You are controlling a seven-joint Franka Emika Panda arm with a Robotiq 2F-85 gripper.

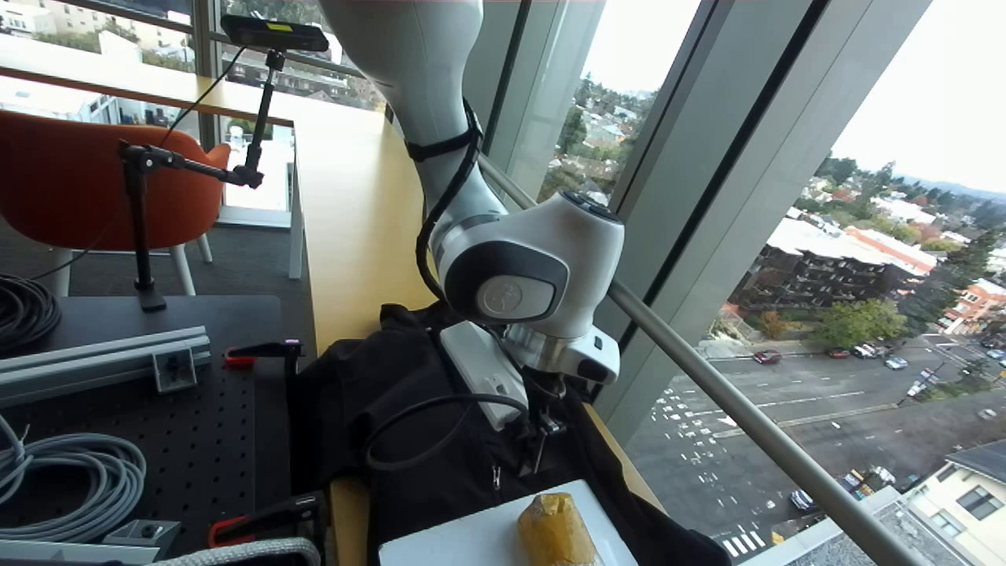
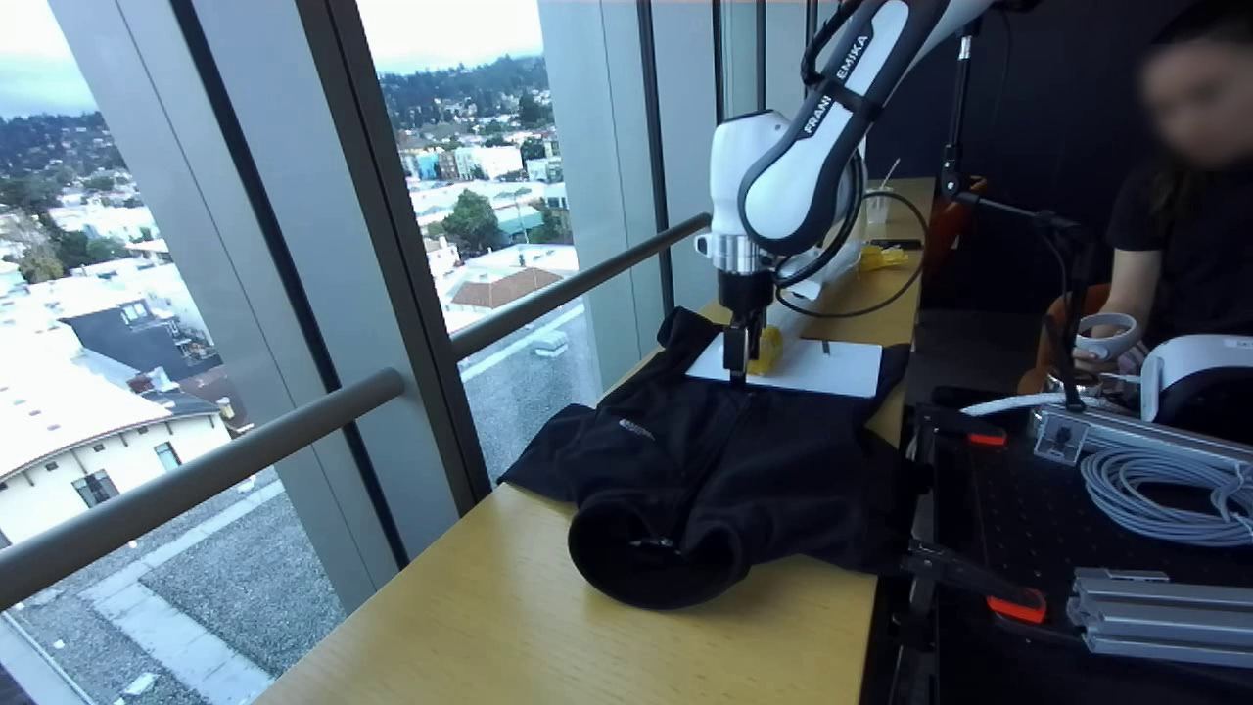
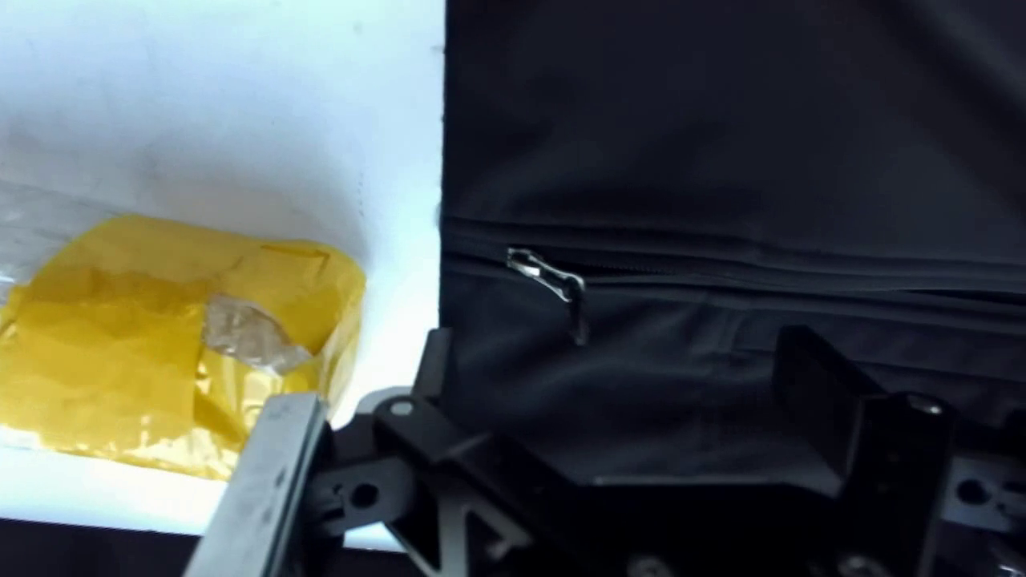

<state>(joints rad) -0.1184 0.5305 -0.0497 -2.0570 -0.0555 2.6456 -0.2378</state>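
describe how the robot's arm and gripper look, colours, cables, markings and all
The arm is white and rounded, with dark panels and a silvery band above the gripper. Lettering ending in EMIKA is partly covered by a black strap; a black cable runs alongside. The gripper is mostly black, with angular linkages, grey metal parts and dark fingers.

Stretches long, as a pale wood table. Carries a black jacket, spread across its width, with the collar gaping. Farther along, in an exterior view, bears a cup with a straw and, near it, a dark slab.
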